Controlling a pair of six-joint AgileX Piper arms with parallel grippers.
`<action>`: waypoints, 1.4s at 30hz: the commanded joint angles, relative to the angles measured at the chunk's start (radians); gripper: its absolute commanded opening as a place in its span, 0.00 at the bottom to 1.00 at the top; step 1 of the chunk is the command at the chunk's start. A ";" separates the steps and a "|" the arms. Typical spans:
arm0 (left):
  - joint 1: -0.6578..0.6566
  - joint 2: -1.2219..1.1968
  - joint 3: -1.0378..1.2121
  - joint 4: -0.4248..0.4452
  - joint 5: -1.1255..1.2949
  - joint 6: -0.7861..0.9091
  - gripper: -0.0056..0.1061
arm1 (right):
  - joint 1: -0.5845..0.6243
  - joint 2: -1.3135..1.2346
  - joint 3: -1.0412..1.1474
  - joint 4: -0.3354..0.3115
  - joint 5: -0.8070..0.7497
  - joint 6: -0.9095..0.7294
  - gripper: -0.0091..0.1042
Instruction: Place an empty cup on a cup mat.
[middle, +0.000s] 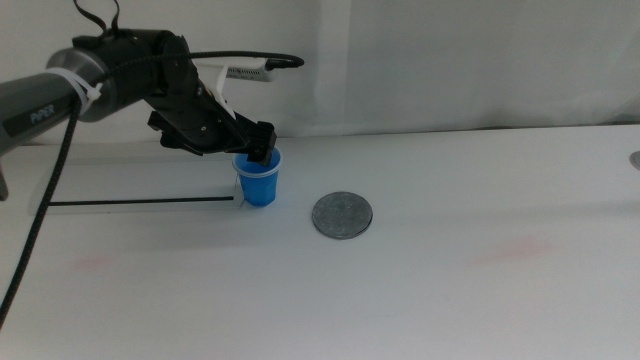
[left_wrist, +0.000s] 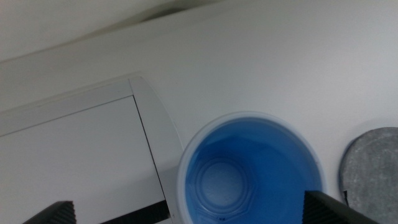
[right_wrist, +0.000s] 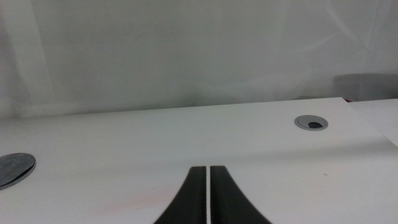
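In the middle view, the left pincer (middle: 262, 143) is seen at the rim of the cup (middle: 258, 180), which stands upright on the white tabletop (middle: 450, 280). The cup mat (middle: 342, 215) lies flat near the cup, apart from it. One dark tip overlaps the rim; whether it touches cannot be told.

In the left wrist view, the cup (left_wrist: 249, 171) is seen from above, empty, cut off by the edge. The jaws are spread wide, one on either side of the cup. Only a slice of the cup mat (left_wrist: 373, 165) shows.

In the right wrist view, the right pincer (right_wrist: 208, 199) is pressed together, only a thin slit visible. The mat's edge (right_wrist: 13, 169) is partly cut off.
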 joint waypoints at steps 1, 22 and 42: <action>-0.003 0.019 -0.006 0.002 -0.018 -0.013 0.87 | 0.004 -0.036 0.040 -0.004 -0.008 -0.003 0.06; 0.000 0.075 -0.006 -0.010 -0.030 -0.072 0.22 | 0.004 -0.036 0.040 -0.004 -0.008 -0.003 0.06; -0.066 -0.080 -0.086 -0.058 0.101 -0.056 0.02 | 0.004 -0.036 0.040 -0.004 -0.008 -0.003 0.06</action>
